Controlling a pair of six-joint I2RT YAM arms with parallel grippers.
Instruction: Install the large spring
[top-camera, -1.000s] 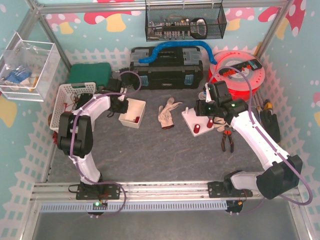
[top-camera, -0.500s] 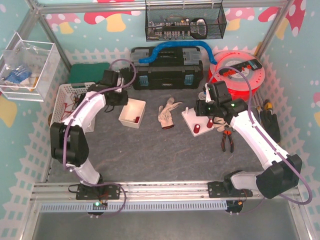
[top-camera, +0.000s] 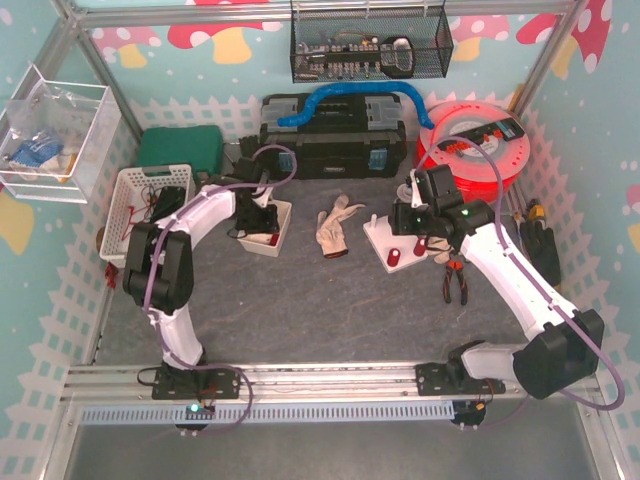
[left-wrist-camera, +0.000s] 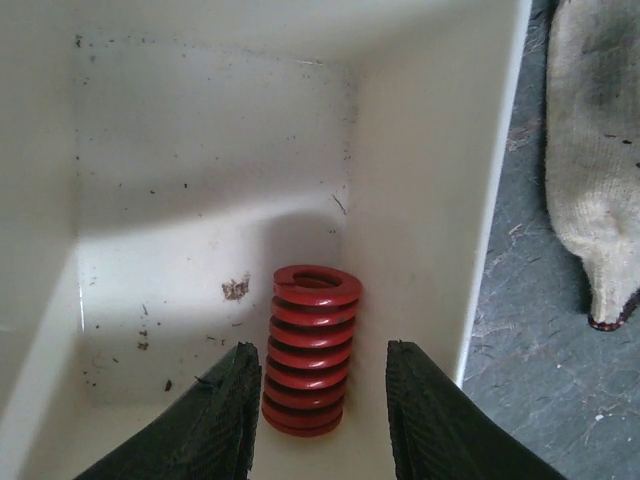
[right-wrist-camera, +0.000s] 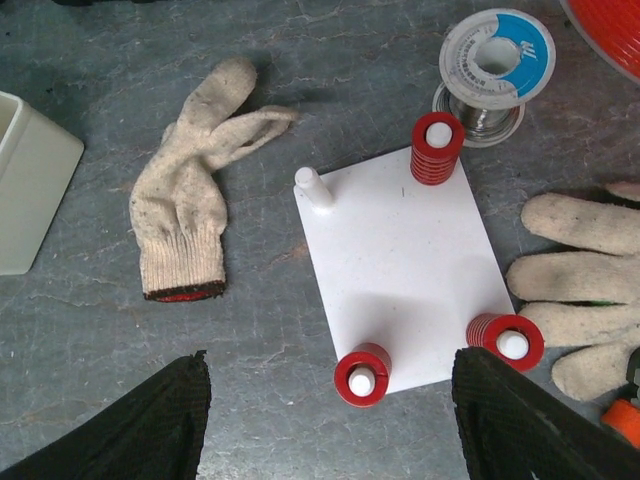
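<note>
A large red spring (left-wrist-camera: 312, 350) lies on the floor of the white bin (left-wrist-camera: 420, 170), close to its right wall. My left gripper (left-wrist-camera: 322, 405) is down in the bin, open, with one finger on each side of the spring and a small gap on both sides. In the top view the left gripper (top-camera: 258, 215) sits over the bin (top-camera: 282, 215). The white peg plate (right-wrist-camera: 400, 260) carries three red springs on pegs and one bare peg (right-wrist-camera: 313, 188). My right gripper (right-wrist-camera: 330, 365) hovers open above the plate's near edge and holds nothing.
A cotton glove (right-wrist-camera: 190, 200) lies between bin and plate. Another glove (right-wrist-camera: 585, 260) and a solder spool (right-wrist-camera: 497, 55) border the plate. Pliers (top-camera: 455, 280) lie right of it. A black toolbox (top-camera: 335, 135) and red cable reel (top-camera: 480, 150) stand behind, a white basket (top-camera: 140, 200) at the left.
My left arm swung back toward the toolbox, then came down into the bin, and its jaws opened around the spring. The right arm has not moved.
</note>
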